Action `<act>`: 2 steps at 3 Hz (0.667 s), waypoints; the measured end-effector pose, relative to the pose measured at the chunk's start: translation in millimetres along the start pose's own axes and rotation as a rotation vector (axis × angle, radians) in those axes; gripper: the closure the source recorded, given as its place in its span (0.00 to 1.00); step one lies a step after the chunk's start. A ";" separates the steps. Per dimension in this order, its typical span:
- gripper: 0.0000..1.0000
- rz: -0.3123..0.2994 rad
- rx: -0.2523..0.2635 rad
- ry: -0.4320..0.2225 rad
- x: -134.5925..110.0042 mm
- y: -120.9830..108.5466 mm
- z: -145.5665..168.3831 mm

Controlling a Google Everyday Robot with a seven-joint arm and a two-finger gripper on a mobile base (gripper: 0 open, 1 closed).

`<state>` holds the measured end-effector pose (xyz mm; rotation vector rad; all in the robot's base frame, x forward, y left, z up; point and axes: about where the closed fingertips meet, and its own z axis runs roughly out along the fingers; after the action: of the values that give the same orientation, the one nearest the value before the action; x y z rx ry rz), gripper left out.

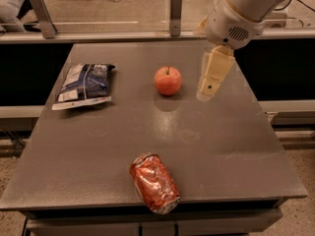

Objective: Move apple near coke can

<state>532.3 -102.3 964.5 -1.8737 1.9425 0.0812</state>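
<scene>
Gripper (206,91) hangs over the bench (221,146) just right of the apple (168,80), not touching it. Jaws: only one cream side shows, can't tell if parted or closed. Apple sits upright, centre-back of the bench. Coke can (154,182) is dented, on its side at the front edge, well apart from the apple. Snack bag (84,85) lies flat at left.
</scene>
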 end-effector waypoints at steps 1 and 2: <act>0.00 -0.006 -0.064 -0.047 -33.1 -11.0 51.2; 0.00 -0.006 -0.064 -0.047 -33.2 -11.0 51.3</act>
<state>556.3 -54.8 932.5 -1.9006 1.9237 0.1867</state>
